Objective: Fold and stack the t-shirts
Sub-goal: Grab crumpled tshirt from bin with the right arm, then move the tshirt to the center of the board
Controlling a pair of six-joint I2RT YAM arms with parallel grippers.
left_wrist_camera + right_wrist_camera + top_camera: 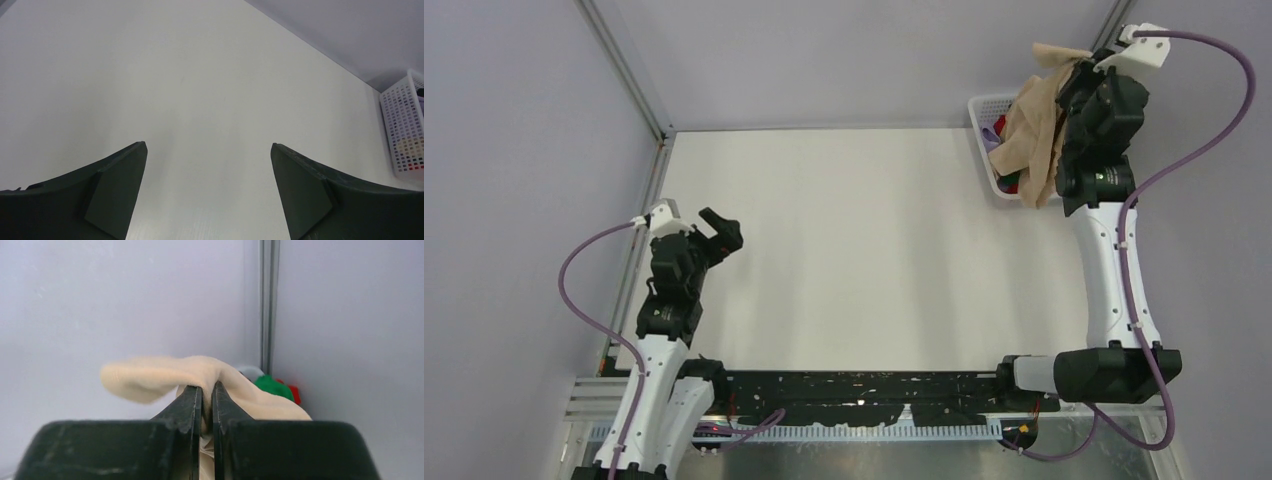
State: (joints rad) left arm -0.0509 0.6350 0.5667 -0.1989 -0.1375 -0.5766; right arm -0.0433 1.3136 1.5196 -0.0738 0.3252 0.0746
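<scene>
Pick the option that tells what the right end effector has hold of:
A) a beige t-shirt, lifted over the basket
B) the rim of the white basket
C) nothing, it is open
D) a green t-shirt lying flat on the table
A: in the right wrist view the right end effector is shut on the beige t-shirt, and in the top view the cloth hangs over the white basket.

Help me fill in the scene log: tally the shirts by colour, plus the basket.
Beige t-shirt: 1, held by the right gripper
Green t-shirt: 1, partly seen
Red t-shirt: 1, partly seen
Purple t-shirt: 1, partly seen
White mesh basket: 1
Total: 5; more shirts may lie hidden in the basket.
</scene>
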